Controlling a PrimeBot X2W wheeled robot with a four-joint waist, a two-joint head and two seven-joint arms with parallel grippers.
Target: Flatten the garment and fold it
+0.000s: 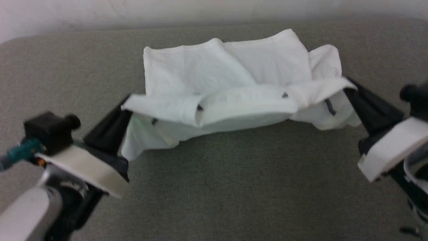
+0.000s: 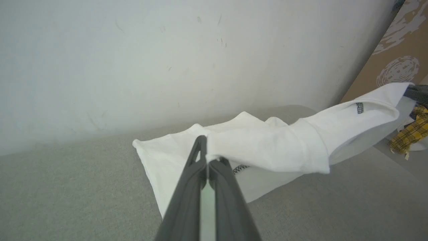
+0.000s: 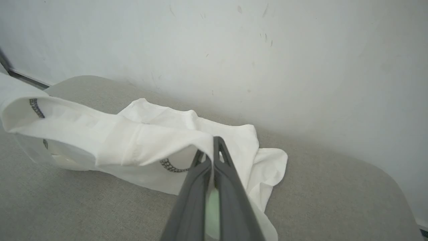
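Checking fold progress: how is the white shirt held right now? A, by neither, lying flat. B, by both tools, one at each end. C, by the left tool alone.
B: the left tool and the right tool are each shut on one end of the shirt, its near edge raised.

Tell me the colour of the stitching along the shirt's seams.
Dark grey, against the white garment. The stitching shows best in the right wrist view.

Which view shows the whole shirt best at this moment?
The head view: the whole garment shows, its near edge lifted between the left gripper and right gripper, the rest on the grey surface. Each wrist view shows it obliquely, stretching away from that gripper's closed fingers.
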